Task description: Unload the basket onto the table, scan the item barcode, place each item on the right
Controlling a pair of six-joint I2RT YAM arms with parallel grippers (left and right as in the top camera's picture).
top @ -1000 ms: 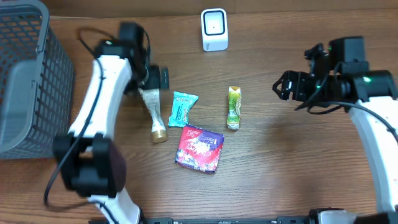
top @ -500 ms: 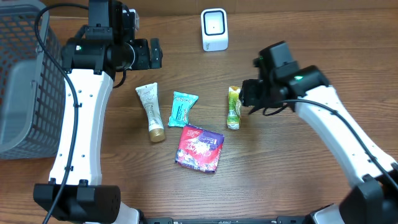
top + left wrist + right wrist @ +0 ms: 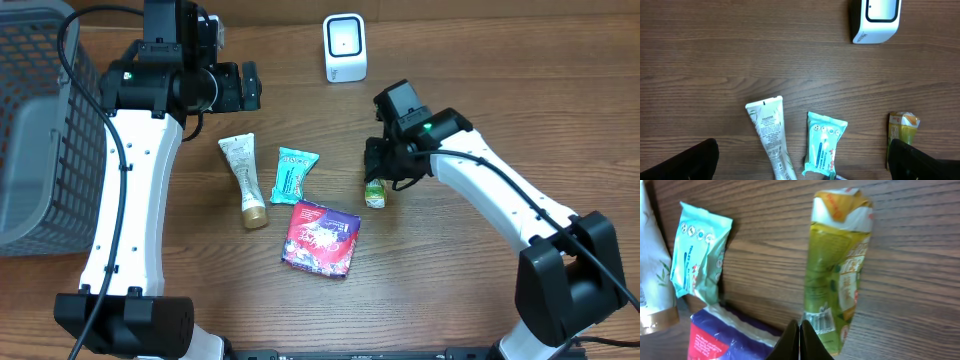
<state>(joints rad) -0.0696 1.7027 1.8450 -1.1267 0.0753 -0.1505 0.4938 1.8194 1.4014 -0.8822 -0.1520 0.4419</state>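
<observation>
A white barcode scanner (image 3: pixel 345 47) (image 3: pixel 875 17) stands at the back of the table. Four items lie in front of it: a white tube (image 3: pixel 244 178), a teal packet (image 3: pixel 294 173), a purple and red packet (image 3: pixel 321 237) and a green packet (image 3: pixel 375 195). My right gripper (image 3: pixel 381 166) hangs over the green packet's upper half, hiding it from above. In the right wrist view this gripper (image 3: pixel 799 328) is shut with nothing between its tips, and the green packet (image 3: pixel 837 270) and its barcode lie just right of them. My left gripper (image 3: pixel 245 88) (image 3: pixel 802 167) stands open, high above the tube.
A grey mesh basket (image 3: pixel 40 120) fills the left edge of the table. Bare wood lies right of the green packet and along the front edge. The teal packet (image 3: pixel 699 255) and the purple packet (image 3: pixel 725 335) sit close to my right gripper's left side.
My right arm swung left from the table's right side to over the green packet and its jaws closed. The left arm rose away from the tube, then held still.
</observation>
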